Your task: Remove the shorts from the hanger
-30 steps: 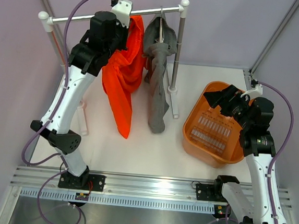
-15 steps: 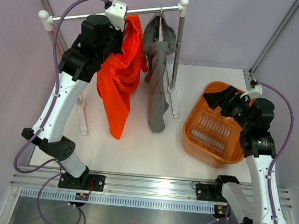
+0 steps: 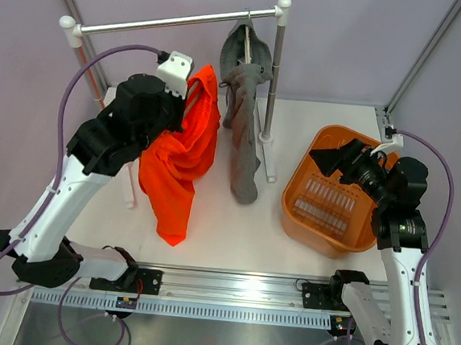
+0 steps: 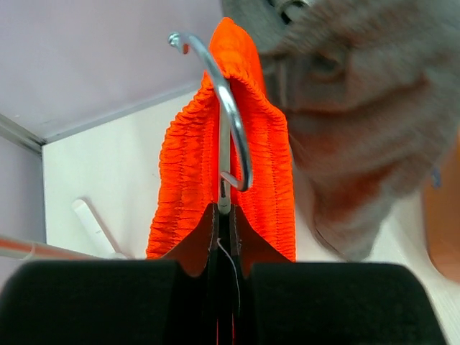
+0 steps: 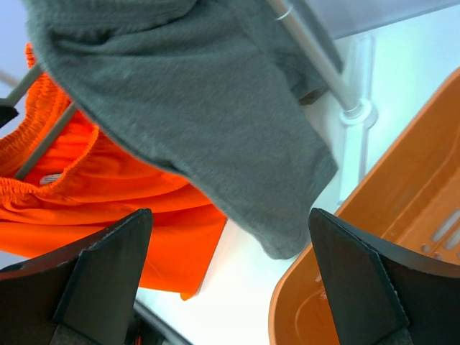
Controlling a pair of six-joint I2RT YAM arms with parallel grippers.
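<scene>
One pair, orange shorts point(image 3: 179, 160), now clear of the rail point(image 3: 146, 25) yet still on the hanger point(image 4: 231, 118) my left gripper point(image 4: 224, 215) pinches; right gripper point(image 3: 322, 158) wide.

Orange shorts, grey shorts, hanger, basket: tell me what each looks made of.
Orange shorts: thin fabric, probably synthetic; matte, with a gathered elastic waistband.
Grey shorts: soft knit, likely cotton jersey; fuzzy, heathered surface.
Hanger: bare metal hook with bright glints; matte bars, probably plastic.
Basket: moulded plastic; smooth, slightly glossy, with a slotted floor.
</scene>
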